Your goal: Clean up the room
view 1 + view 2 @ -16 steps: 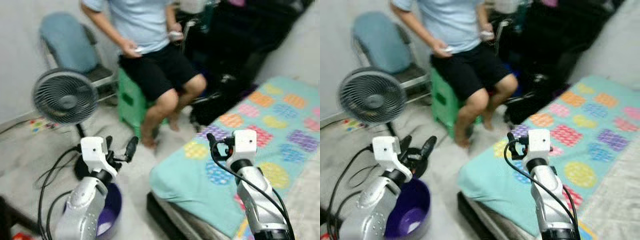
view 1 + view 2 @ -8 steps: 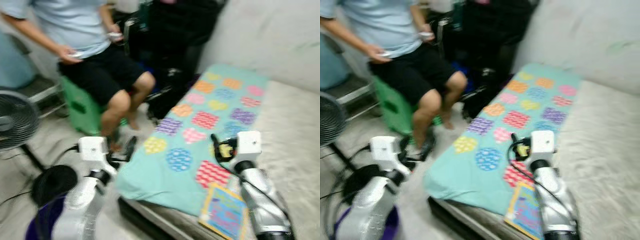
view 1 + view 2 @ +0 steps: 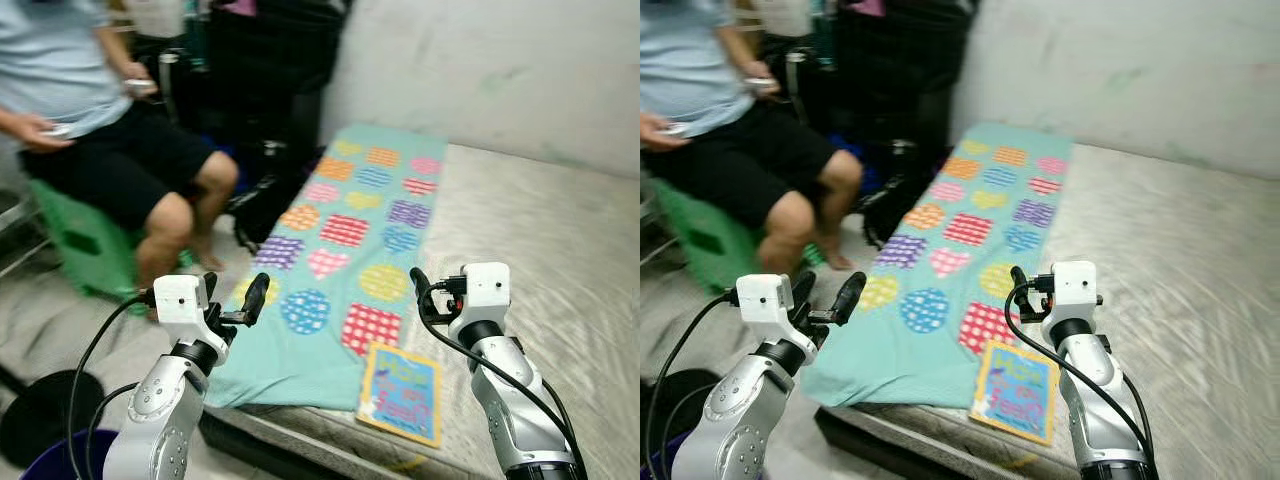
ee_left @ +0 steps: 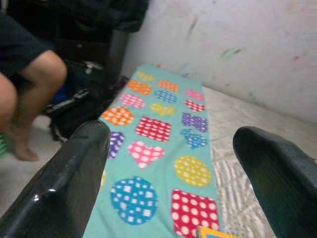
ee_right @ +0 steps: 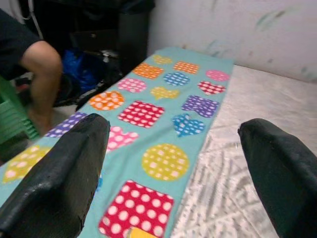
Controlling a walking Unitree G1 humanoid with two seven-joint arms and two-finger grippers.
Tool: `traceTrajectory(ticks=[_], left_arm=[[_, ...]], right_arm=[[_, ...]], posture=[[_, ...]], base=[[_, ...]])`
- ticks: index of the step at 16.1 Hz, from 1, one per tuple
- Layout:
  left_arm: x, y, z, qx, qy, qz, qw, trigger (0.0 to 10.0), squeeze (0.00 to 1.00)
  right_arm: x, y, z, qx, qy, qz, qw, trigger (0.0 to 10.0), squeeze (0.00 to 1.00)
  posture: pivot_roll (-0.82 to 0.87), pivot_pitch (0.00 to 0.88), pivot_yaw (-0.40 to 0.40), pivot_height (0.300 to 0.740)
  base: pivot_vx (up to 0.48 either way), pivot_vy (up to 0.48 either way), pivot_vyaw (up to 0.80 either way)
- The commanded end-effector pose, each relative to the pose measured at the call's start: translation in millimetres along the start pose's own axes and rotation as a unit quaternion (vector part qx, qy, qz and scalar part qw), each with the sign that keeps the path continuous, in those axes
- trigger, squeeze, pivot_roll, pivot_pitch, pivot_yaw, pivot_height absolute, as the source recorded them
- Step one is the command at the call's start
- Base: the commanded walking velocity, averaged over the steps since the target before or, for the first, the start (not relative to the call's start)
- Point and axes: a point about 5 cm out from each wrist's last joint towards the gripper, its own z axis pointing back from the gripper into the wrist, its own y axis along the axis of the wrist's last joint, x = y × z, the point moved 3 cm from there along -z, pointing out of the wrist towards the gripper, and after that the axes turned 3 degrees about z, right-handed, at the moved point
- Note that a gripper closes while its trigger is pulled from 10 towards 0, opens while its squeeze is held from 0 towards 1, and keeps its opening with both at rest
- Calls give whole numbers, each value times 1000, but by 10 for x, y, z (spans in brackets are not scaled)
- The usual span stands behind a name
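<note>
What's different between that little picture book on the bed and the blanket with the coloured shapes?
The book is small, flat and stiff-looking with a yellow border; the blanket is a long, soft teal strip running up the mattress.
The book carries one busy blue picture; the blanket bears many separate dotted and checked shapes.
The book sits at the mattress's near edge; the blanket's near end drapes over that edge.
Both lie flat on the mattress, the book right beside the blanket.

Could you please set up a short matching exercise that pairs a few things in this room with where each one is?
Things:
1. blanket
2. book
3. person
4. left hand

Places:
A. seated on the green stool
B. spread along the mattress
C. raised beside the mattress, open
D. flat at the blanket's near end

Pairs: 1-B, 2-D, 3-A, 4-C
</note>
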Motion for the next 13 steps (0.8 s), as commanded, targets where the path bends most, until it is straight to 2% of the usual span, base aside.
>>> traceTrajectory(ticks=[1, 10, 13], left_arm=[[-3, 19, -7, 2, 2, -5, 1000, 10000, 0], [10, 20, -15, 1, 0, 3, 1000, 10000, 0], [16, 21, -15, 1, -5, 2, 1000, 10000, 0]], right_arm=[[7, 36, -12, 7, -2, 2, 1000, 10000, 0], [14, 38, -4, 7, -2, 3, 1000, 10000, 0], [12, 36, 0, 7, -3, 2, 1000, 10000, 0]], posture=[[-106, 0, -18, 740], [-110, 0, -16, 740], [-112, 0, -13, 740]], base=[[0, 0, -800], [0, 0, -800], [0, 0, 0]])
